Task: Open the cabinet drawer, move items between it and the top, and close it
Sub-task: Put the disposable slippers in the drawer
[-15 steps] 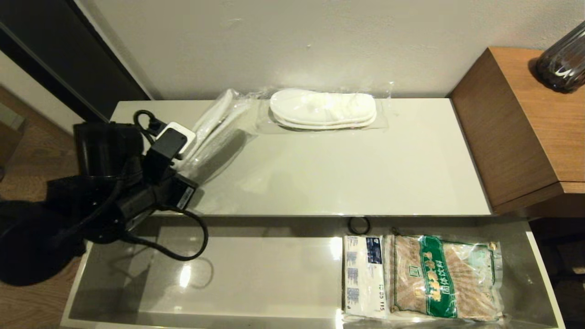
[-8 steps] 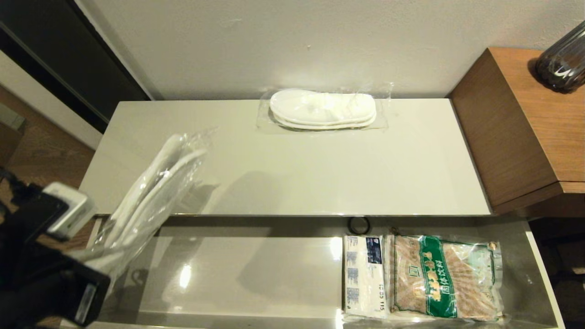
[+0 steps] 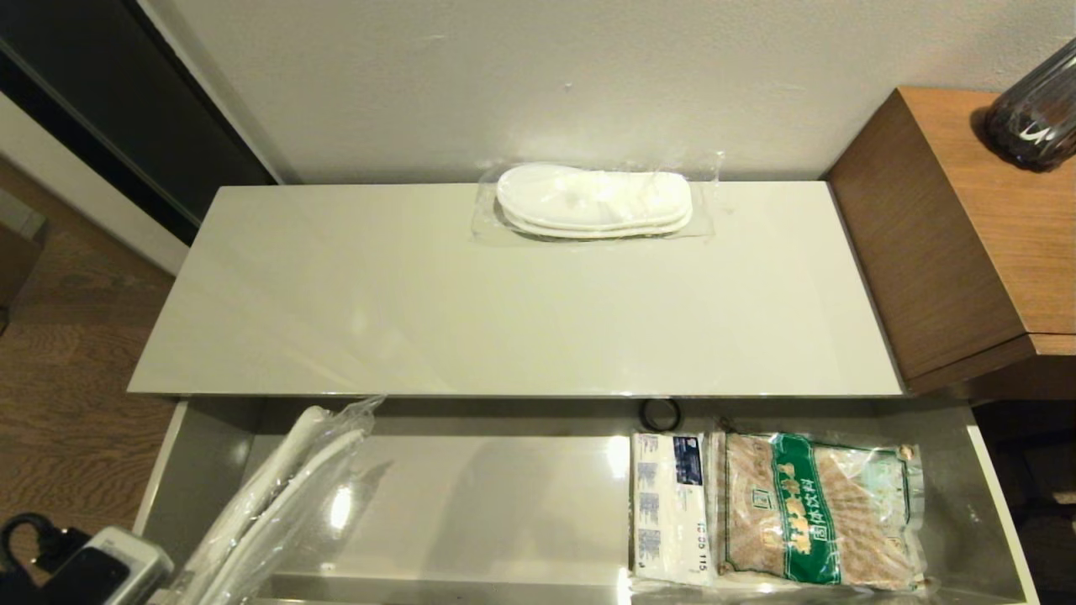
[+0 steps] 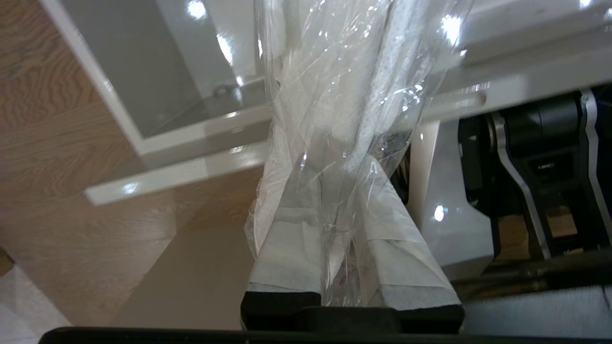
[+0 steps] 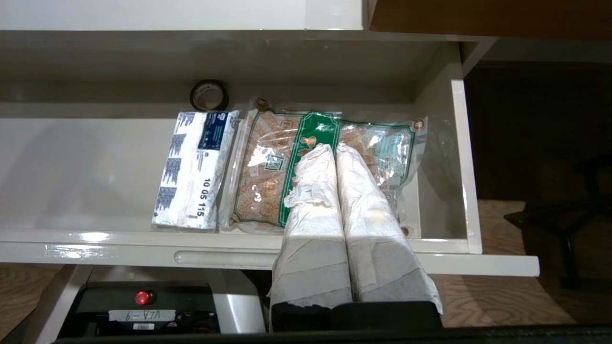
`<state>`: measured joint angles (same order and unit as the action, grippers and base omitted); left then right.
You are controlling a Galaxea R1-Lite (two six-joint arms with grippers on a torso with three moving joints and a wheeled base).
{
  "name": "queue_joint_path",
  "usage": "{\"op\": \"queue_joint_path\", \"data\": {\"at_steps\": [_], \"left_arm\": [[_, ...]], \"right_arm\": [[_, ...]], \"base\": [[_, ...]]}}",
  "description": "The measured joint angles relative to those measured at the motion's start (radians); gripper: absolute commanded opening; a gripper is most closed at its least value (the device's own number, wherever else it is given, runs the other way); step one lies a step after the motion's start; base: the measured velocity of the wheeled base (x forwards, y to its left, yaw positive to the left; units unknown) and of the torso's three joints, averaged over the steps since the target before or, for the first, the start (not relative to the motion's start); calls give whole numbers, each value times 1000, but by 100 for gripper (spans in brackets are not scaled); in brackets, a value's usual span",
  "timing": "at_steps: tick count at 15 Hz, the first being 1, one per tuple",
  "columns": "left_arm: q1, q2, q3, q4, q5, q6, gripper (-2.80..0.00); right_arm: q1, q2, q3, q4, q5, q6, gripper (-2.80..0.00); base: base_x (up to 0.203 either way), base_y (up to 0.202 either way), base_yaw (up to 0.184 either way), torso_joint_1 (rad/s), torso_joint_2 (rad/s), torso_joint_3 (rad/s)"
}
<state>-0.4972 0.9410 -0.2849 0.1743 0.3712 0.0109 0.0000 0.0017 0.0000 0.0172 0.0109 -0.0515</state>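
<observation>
The cabinet drawer (image 3: 487, 504) stands pulled out below the top (image 3: 504, 319). One bagged slipper pair (image 3: 593, 202) lies at the back of the top. My left gripper (image 4: 337, 191) is shut on the other slipper bag (image 3: 277, 496), which slants over the drawer's left end. The same bag (image 4: 344, 95) rises between my taped fingers (image 4: 287, 258). The tissue pack (image 3: 668, 508) and the green-banded sachet bag (image 3: 811, 512) lie side by side in the drawer's right part. My right gripper (image 5: 331, 150) is shut on nothing, in front of the drawer, level with the sachet bag (image 5: 267, 167).
A black tape ring (image 3: 660, 414) lies at the drawer's back, behind the tissue pack. The taller brown wood-grain unit (image 3: 950, 235) adjoins the top on the right and carries a dark bottle (image 3: 1034, 109). Wood floor lies to the left. The drawer's middle floor is bare.
My left arm has pulled back from the top towards the front left, carrying the slipper bag off the top and out over the drawer's left end. Everything else lies as before.
</observation>
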Motion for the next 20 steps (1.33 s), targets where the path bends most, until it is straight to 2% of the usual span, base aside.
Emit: {"op": "queue_joint_path", "data": {"at_steps": [5,12,16,17,20], "left_arm": [[2,252,43,-306,9,-7,-280],[11,686,132,-774,138,-90,-280],[-2,892,116,-1093,208,-110,-280],[-13,920,98,-1138,220,-109,-280],[-45,956,36,-1140,260,-86,-280]], "right_arm": [[0,0,0,0,0,0,-280],[0,0,0,-1,-1,0,-280],[0,0,0,0,-1,0,-280],[0,0,0,0,-1,0,-280],[0,0,0,-1,-1,0,-280]], "base": [[0,0,0,0,0,0],[0,0,0,0,0,0],[0,0,0,0,0,0],[0,0,0,0,0,0],[0,0,0,0,0,0]]}}
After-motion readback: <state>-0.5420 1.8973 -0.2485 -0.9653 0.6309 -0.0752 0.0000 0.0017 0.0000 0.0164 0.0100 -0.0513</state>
